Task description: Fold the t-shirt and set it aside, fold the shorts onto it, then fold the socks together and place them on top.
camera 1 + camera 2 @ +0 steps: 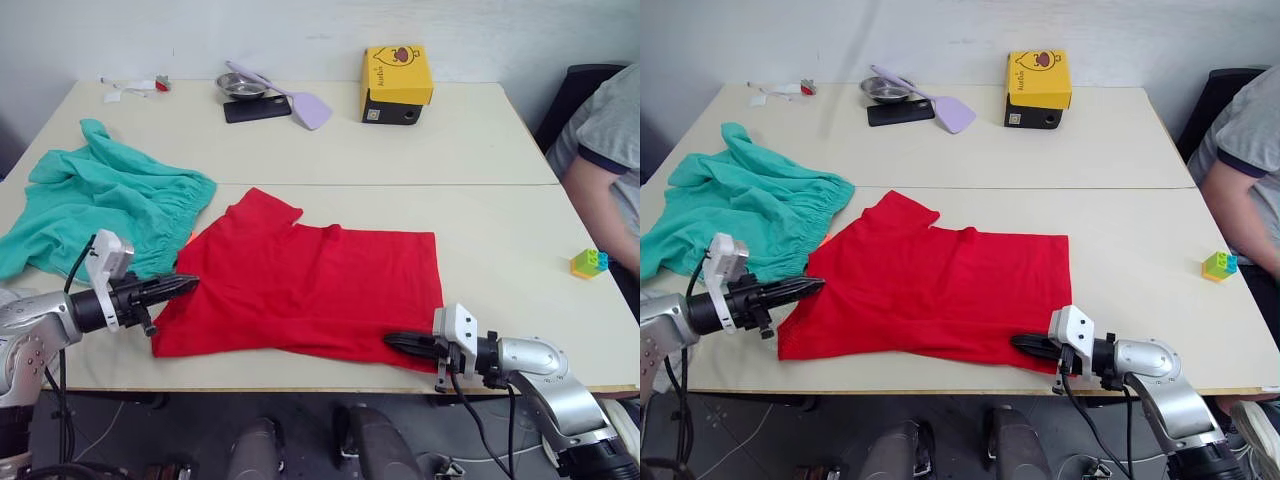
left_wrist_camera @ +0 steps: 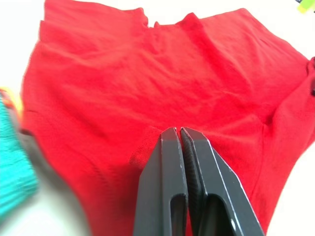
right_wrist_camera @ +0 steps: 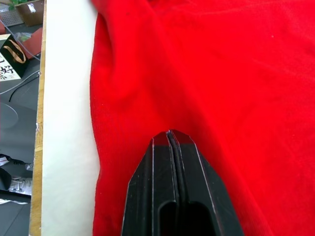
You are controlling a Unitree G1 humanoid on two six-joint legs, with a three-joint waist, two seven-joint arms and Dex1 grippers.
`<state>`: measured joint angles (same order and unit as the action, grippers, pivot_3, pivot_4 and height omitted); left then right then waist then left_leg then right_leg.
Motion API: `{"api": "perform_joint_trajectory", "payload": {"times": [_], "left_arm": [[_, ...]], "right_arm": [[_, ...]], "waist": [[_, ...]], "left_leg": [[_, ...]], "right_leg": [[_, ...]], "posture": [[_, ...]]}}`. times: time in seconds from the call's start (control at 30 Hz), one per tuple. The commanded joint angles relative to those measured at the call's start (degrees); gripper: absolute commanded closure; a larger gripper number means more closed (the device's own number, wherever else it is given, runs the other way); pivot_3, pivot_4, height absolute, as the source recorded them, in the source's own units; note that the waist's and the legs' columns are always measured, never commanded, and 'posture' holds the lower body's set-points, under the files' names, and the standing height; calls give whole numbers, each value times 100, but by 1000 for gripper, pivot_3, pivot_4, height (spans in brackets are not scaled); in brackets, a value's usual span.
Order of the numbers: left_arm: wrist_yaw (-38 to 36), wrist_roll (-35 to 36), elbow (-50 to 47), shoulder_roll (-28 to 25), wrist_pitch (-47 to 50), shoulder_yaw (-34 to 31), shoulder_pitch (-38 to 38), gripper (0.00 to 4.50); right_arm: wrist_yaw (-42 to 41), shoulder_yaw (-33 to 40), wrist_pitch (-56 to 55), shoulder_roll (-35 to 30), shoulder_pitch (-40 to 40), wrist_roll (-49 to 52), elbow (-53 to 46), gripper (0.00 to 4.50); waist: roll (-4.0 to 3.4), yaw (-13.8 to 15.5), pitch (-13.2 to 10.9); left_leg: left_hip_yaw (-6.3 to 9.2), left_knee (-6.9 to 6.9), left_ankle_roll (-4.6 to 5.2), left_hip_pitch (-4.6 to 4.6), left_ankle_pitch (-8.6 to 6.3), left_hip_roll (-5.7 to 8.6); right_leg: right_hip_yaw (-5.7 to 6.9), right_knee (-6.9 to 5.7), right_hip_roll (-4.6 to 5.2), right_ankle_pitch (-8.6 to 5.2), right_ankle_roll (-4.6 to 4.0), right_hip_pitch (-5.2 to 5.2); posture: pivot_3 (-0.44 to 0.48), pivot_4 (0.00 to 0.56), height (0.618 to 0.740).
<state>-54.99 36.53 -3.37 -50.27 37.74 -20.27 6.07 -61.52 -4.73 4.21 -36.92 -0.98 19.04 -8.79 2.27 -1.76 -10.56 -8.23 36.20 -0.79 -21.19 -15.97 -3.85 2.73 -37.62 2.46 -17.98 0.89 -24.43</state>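
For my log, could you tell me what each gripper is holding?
Nothing is visibly held: left gripper and right gripper are shut over the t-shirt.

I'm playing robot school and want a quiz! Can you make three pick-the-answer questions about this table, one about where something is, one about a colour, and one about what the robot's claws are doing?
1. Where are the shorts?
A. On the t-shirt
B. On the table, on the robot's left of the t-shirt
C. On the floor

2. What colour is the t-shirt?
A. Red
B. Yellow
C. Grey

3. How are the fingers of the left gripper and the right gripper?
A. Both wide open
B. Both shut
C. One open, one shut

Answers:
1 B: the teal-green shorts lie crumpled on the table, with only their near edge meeting the shirt's left side.
2 A: the spread-out shirt is bright red.
3 B: each wrist view shows the two black fingers pressed together over the red cloth.
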Motion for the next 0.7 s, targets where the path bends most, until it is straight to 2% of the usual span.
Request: {"api": "perform_joint_trajectory", "payload": {"times": [0.03, 0.17, 0.53, 0.7], "left_arm": [[-64, -164, 92, 9, -501, -174, 88, 4397], [22, -274, 242, 136, -834, -116, 284, 4397], [-185, -997, 819, 468, -1801, 715, 893, 4397], [-183, -1217, 1103, 671, -2212, 873, 1184, 4397]], "right_arm": [[4, 69, -10, 23, -41, 98, -130, 4500], [9, 74, -5, 22, -51, 99, -132, 4500], [27, 41, -1, 47, -57, 73, -110, 4500], [58, 29, 13, 87, -54, 67, -124, 4500]], "waist": [[0, 5, 0], [0, 15, 0], [1, 17, 1], [4, 11, 2]], "left_leg": [[0, 0, 0, 0, 0, 0], [1, 2, 2, 0, 1, 0], [-3, 2, 1, 0, 1, 1], [-4, 7, 2, -1, 2, 2]], "right_leg": [[0, 0, 0, 0, 0, 0], [1, 0, 0, 0, 1, 1], [0, -1, -2, 2, 3, 1], [0, -6, -2, 3, 5, 1]], "posture": [[0, 150, 740], [0, 150, 740], [0, 150, 740], [0, 150, 740]]}}
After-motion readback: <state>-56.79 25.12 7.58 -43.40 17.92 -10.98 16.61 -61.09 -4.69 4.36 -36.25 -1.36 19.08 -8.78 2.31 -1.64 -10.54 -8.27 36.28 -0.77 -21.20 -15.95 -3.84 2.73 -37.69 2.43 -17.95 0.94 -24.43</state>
